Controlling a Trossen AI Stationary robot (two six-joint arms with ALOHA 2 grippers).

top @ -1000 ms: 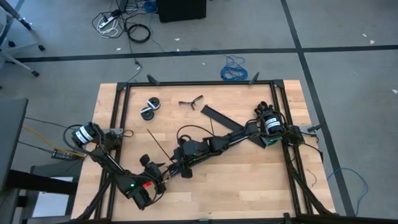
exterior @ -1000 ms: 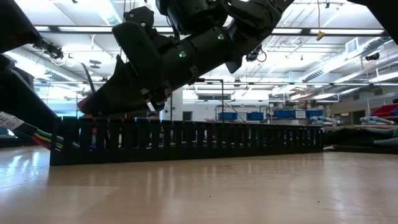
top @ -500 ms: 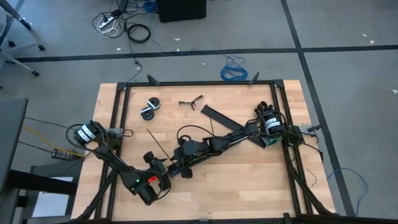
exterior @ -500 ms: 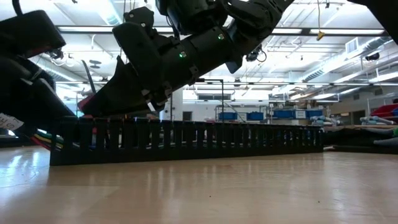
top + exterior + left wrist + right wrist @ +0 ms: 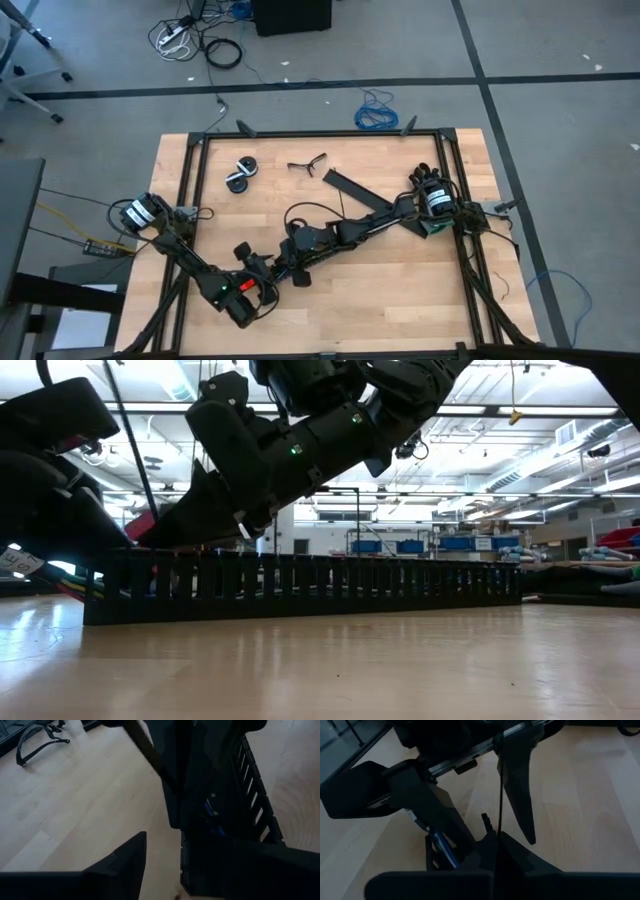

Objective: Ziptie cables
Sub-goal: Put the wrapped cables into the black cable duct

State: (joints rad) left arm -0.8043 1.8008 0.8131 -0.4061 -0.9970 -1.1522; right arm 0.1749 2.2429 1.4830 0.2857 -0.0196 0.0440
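One ziptie [image 5: 500,785] is in play: a needle-thin, straight black strip. In the right wrist view it runs as a hairline up the middle of the frame, and in the low view [image 5: 128,450] it slants across the upper left. Its lower end goes into the right gripper [image 5: 495,845], whose jaws are pressed together on it. In the high view this gripper [image 5: 285,265] sits just left of centre on the wooden table [image 5: 400,290]. The left gripper [image 5: 255,258] is right beside it, to the lower left. Its two fingers [image 5: 517,785] stand apart with the ziptie passing between them, touching neither that I can see. The cable bundle can be made out under the two arms. A wide black plain strip [image 5: 355,188] lies toward the upper middle of the table.
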